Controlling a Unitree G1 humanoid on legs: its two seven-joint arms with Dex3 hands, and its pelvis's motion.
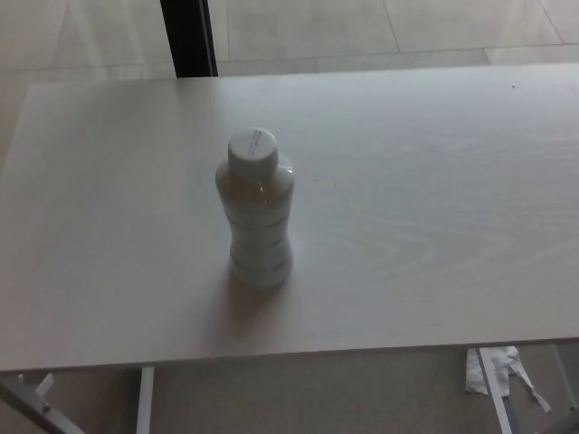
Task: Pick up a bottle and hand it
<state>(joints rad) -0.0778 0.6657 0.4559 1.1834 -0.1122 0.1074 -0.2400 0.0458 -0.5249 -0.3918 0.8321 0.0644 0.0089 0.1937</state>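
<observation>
The bottle (257,210) stands upright near the middle of the pale tabletop (434,226), no hand is in view so I cannot tell the state of the fingers, and a good grasp would probably close around its narrow waist.

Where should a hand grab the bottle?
Probably at the narrow waist of the bottle, below the wider shoulder. It stands upright on the table with open space all round, so come in level from either side; the cap is too small for a firm hold.
</observation>
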